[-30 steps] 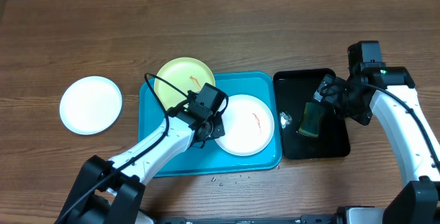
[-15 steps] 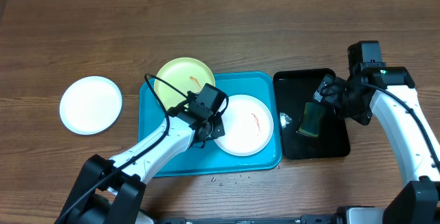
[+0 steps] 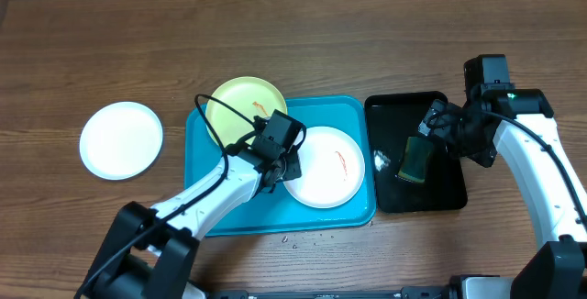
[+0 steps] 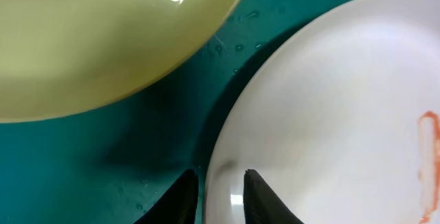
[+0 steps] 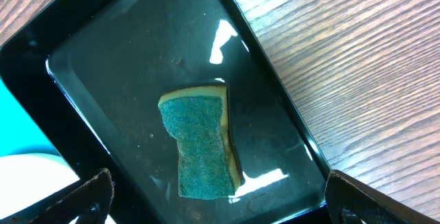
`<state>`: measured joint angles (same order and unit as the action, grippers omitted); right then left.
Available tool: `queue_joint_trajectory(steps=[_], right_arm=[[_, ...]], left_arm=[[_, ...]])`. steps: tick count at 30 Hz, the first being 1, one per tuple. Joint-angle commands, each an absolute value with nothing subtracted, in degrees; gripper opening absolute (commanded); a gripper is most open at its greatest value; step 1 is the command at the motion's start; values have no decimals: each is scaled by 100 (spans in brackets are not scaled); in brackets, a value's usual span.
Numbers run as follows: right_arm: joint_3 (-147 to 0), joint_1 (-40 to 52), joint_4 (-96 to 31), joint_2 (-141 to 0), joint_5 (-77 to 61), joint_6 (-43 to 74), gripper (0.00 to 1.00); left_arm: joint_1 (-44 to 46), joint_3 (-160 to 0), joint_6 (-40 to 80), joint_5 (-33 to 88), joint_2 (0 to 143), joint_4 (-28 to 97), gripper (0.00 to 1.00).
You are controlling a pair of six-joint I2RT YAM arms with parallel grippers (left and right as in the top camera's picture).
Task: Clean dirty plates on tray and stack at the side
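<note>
Plates: 3 in view, 2 with orange smears at the tray (image 3: 339,111), 1 apart on the table (image 3: 367,33) to the left.
Left claw (image 4: 218,195): narrow gap, 1 fingertip over turquoise and 1 over white, astride the left rim of the smeared white plate (image 3: 323,166); cannot tell whether clamped or only straddling.
Just changed: over the last 1 s, left arm shifted slightly and claw nudged a touch at that rim; plates, sponge and right arm unmoved.
Meaning: likely settling a hold to steady or lift the plate; wiping not yet begun, both smears intact.
Right claw (image 5: 218,195): spread wide, holds nothing, hangs above the sponge (image 5: 199,141) lying in the black tray (image 3: 445,193).
Yellow-green plate (image 3: 243,106): farther back, overlaps the tray's far left corner, partly out over the table; edge just beside the white plate's.
Bare white plate (image 3: 121,140): well apart to the left, flat on wood; likely base for the stack.
Edges: smeared white plate near the tray's right and front walls; little slack for sliding, raised rim to clear.
Open room: wide wood to the left and far side; tight gap between the 2 trays.
</note>
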<state>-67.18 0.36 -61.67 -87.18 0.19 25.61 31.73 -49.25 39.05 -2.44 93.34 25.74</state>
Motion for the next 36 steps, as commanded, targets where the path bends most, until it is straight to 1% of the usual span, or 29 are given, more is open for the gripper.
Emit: queue_joint_trajectory(steps=[1, 2, 4, 8, 10, 12, 16, 18, 20, 22, 25, 28, 31, 33, 36], right_arm=[[-6794, 14, -6154, -8689, -10, 2547, 100], [-6794, 14, -6154, -8689, -10, 2547, 100], [-6794, 14, -6154, -8689, -10, 2547, 100], [-6794, 14, -6154, -8689, -10, 2545, 100], [-6794, 14, -6154, -8689, -10, 2545, 100], [-6794, 14, -6154, -8689, -10, 2545, 100], [-6794, 14, -5951, -8689, -47, 2550, 100], [-6794, 14, -5885, -8689, -325, 2545, 100], [-6796, 14, -5894, -8689, -596, 2502, 100], [-6796, 14, -5929, -8689, -974, 2228, 100], [-6788, 113, -6099, -8689, -987, 2226, 100], [-6753, 292, -6267, -8702, -751, 2224, 100], [-6556, 523, -6182, -8702, -480, 2224, 100], [-6335, 642, -6036, -8705, -193, 2228, 96], [-5896, 770, -5531, -8713, -119, 2228, 87]], left_arm=[[3153, -4862, 3616, -301, 9712, 2536, 22], [3153, -4864, 3616, -248, 9745, 2519, 19], [3140, -4864, 3618, -189, 9749, 2512, 15], [3142, -4864, 3618, -189, 9749, 2475, 20], [3142, -4864, 3618, -189, 9749, 2477, 19], [3142, -4864, 3618, -187, 9749, 2482, 15], [3142, -4864, 3623, -183, 9749, 2508, 11], [3140, -4864, 3667, -132, 9749, 2523, 10], [3140, -4862, 3876, -40, 9749, 2576, 7], [3142, -4862, 3942, 3, 9749, 2602, 6], [3142, -4862, 3942, 1, 9749, 2609, 5], [3142, -4862, 3942, 1, 9749, 2602, 11], [3142, -4862, 3942, 1, 9749, 2576, 12], [3142, -4862, 3940, 1, 9749, 2574, 13], [3142, -4862, 3938, 1, 9749, 2593, 13]])
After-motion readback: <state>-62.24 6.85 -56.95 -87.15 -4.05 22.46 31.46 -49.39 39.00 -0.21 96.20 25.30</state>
